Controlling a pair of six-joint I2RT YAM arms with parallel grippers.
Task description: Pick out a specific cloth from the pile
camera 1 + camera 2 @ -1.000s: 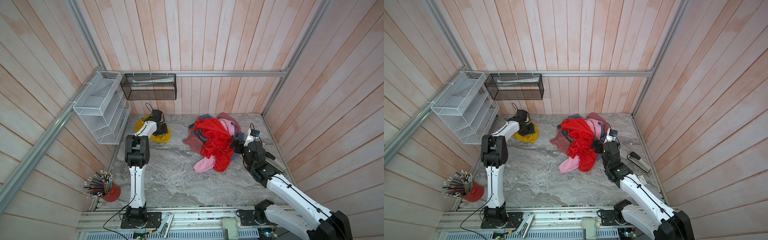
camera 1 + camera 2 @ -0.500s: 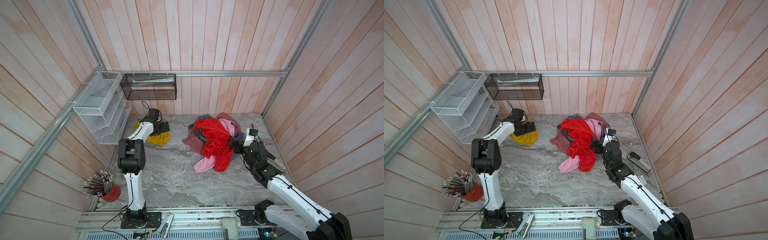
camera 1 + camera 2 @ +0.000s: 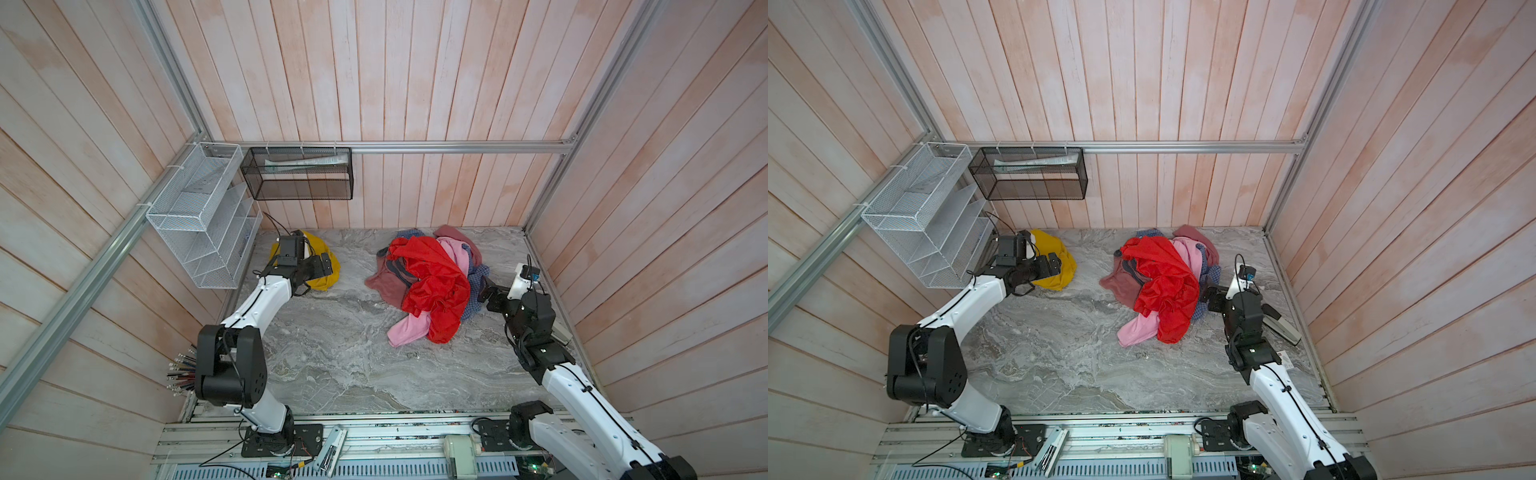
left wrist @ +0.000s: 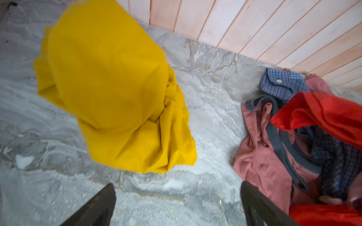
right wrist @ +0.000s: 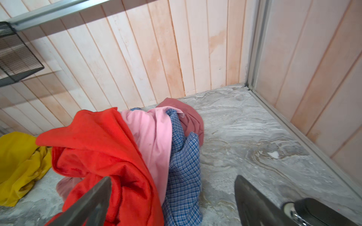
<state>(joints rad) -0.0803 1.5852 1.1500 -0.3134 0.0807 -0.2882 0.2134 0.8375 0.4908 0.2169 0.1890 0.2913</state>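
In both top views the cloth [image 3: 320, 248], mustard yellow, was found crumpled at centre-left of the frame on the marble table [image 3: 332, 357], close under the back wall [image 3: 395, 187]. It was set well apart from the pile [image 3: 430, 280], which was heaped at centre-right.

The left gripper [image 4: 177, 205] was held near the cloth with its jaws spread wide. Nothing was caught between them, and only bare table was shown in the gap. The right gripper [image 5: 173, 187] was likewise spread and empty at the right edge of the pile, beside the red garment [image 5: 101, 140] and the blue checked garment [image 5: 184, 166]. Whether a finger was touching the fabric could not be told.

The cloth was judged to be already separated and let go, so the step in hand was taken to be the close of the placing. A clean withdrawal of the left arm was judged to be called for next, lifted clear so that no fold was dragged. The right arm was expected to be drawn back without the checked garment being snagged.
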